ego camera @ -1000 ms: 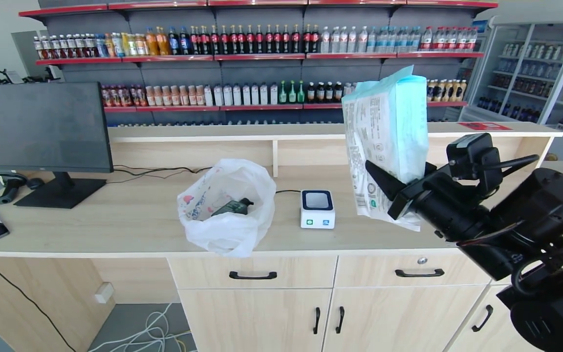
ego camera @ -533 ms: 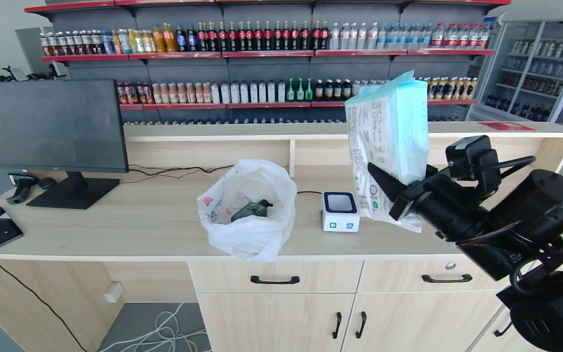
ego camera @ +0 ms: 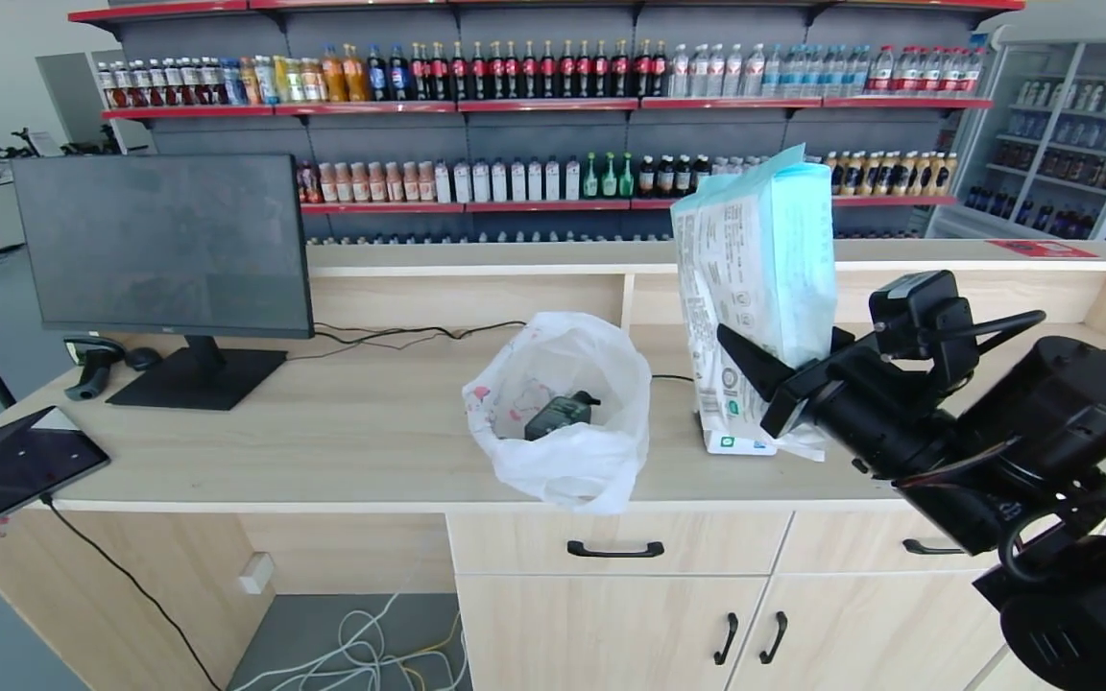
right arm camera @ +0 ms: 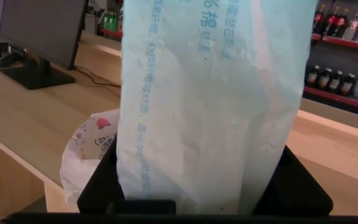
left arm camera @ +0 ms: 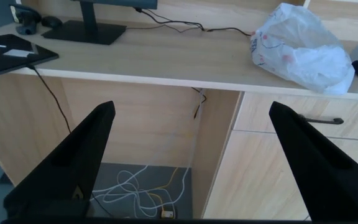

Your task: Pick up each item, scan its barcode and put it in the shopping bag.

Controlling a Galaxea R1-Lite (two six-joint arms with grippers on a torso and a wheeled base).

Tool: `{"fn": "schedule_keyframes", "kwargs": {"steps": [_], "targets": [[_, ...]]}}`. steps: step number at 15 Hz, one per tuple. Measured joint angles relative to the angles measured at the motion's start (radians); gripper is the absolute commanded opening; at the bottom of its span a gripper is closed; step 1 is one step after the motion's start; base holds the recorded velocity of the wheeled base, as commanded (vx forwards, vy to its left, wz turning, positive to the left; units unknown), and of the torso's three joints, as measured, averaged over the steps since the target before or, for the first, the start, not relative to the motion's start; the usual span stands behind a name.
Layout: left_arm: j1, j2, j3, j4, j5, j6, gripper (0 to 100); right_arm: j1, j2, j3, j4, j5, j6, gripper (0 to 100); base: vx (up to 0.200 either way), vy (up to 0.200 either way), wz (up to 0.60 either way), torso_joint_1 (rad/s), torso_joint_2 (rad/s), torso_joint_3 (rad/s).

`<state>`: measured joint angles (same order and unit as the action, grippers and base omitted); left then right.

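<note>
My right gripper [ego camera: 772, 382] is shut on a tall white and light-blue package [ego camera: 755, 278], held upright above the counter. The package's lower edge covers most of the white barcode scanner [ego camera: 732, 444]. In the right wrist view the package [right arm camera: 210, 93] stands between the black fingers [right arm camera: 104, 183]. Just left of the scanner, the white plastic shopping bag [ego camera: 563, 432] lies open on the counter with a dark bottle [ego camera: 561, 415] inside. My left gripper [left arm camera: 191, 112] is open and empty, low in front of the cabinets, with the bag [left arm camera: 300, 43] up on the counter beyond it.
A monitor [ego camera: 164, 245] stands at the counter's left, with a handheld scanner [ego camera: 87, 369] beside it and a tablet [ego camera: 20, 461] near the front edge. Cables run behind the bag. A raised ledge [ego camera: 515, 254] backs the counter. Drawers and doors are below.
The head camera has shifted, so the counter slid rightward in the picture. Relative to the counter, my right gripper and the package moved left; the package now covers the scanner.
</note>
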<state>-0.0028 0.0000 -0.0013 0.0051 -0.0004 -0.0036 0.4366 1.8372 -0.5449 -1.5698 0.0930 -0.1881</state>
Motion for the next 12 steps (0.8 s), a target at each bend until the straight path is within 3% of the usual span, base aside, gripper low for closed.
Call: {"fn": "schedule_keyframes", "kwargs": {"steps": [4, 10, 12], "targets": [[0.001, 0.0, 0.0, 0.0, -0.001, 0.0, 100, 0.028, 0.01, -0.008, 0.0, 0.001, 0.0, 0, 0.0, 0.0, 0.0, 0.0, 0.0, 0.0], [0.001, 0.0, 0.0, 0.0, -0.001, 0.002, 100, 0.033, 0.018, -0.003, 0.001, 0.0, 0.0, 0, 0.2, 0.0, 0.0, 0.0, 0.0, 0.002], [0.001, 0.0, 0.0, 0.0, -0.001, 0.001, 100, 0.035, 0.021, -0.001, 0.0, 0.0, 0.0, 0, 0.0, 0.0, 0.0, 0.0, 0.0, 0.0]]}}
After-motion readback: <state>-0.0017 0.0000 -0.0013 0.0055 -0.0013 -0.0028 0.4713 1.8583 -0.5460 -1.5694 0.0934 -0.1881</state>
